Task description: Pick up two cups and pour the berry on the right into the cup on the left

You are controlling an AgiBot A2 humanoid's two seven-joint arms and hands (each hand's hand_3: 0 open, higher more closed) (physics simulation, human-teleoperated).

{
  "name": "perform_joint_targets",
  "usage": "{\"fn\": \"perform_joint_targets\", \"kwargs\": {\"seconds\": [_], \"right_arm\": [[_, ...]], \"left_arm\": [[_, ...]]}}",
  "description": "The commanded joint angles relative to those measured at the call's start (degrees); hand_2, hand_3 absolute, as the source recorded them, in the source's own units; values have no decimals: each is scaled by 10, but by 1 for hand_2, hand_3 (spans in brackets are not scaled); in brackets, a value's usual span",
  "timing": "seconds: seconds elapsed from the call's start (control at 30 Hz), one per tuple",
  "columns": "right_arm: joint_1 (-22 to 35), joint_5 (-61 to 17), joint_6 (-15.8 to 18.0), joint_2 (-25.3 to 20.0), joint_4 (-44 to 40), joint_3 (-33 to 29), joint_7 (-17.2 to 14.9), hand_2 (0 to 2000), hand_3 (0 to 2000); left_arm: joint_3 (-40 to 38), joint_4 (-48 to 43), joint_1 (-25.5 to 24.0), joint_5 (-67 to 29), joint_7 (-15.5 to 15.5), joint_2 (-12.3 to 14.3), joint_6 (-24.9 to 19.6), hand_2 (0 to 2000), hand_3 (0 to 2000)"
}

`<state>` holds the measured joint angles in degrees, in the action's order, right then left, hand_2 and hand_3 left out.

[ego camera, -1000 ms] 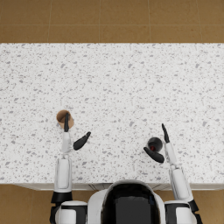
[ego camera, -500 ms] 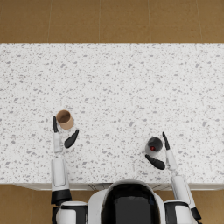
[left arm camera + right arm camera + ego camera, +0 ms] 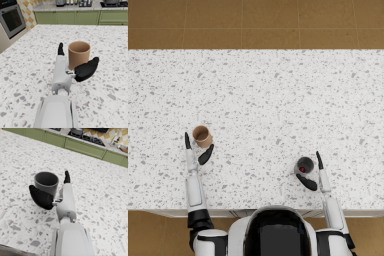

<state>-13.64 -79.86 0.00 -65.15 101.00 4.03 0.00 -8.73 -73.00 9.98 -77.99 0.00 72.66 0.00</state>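
A brown cup (image 3: 202,136) (image 3: 79,53) stands upright on the speckled counter (image 3: 258,95) at the left. My left hand (image 3: 195,154) (image 3: 76,72) lies around it, fingers (image 3: 60,48) straight along one side and thumb on the other, without a clear grip. At the right stands a dark grey cup (image 3: 304,165) (image 3: 46,181) with a red berry (image 3: 301,169) inside. My right hand (image 3: 314,175) (image 3: 53,199) brackets it the same way, fingers (image 3: 66,177) stretched past its side and thumb in front of it. Both cups rest on the counter.
The counter's front edge (image 3: 253,210) runs just behind both hands. Brown floor (image 3: 253,25) lies beyond the far edge. Green kitchen cabinets (image 3: 75,17) and an oven (image 3: 12,20) show in the wrist views' background.
My left hand has shifted left, so the brown cup now sits between its fingers and thumb. My right hand has drawn slightly back around the grey cup. Neither cup has moved.
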Motion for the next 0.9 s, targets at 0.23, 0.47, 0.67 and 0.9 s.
{"fn": "perform_joint_targets", "kwargs": {"seconds": [0.23, 0.47, 0.67, 0.9], "right_arm": [[27, 0, 12, -17, -35, 9, 1, 0, 0], [53, 0, 11, -36, -64, 22, 1, 0, 0], [72, 0, 12, -50, -118, 38, 1, 0, 0], [77, 0, 1, -57, -119, 50, 3, 0, 0]], "left_arm": [[9, 70, 49, 0, 0, 8, 0, 0, 0], [16, 116, 81, 0, 0, 16, 0, 0, 0], [20, 134, 91, 0, -1, 22, 1, 0, 0], [15, 152, 101, 0, -1, 27, 0, 0, 0]]}}
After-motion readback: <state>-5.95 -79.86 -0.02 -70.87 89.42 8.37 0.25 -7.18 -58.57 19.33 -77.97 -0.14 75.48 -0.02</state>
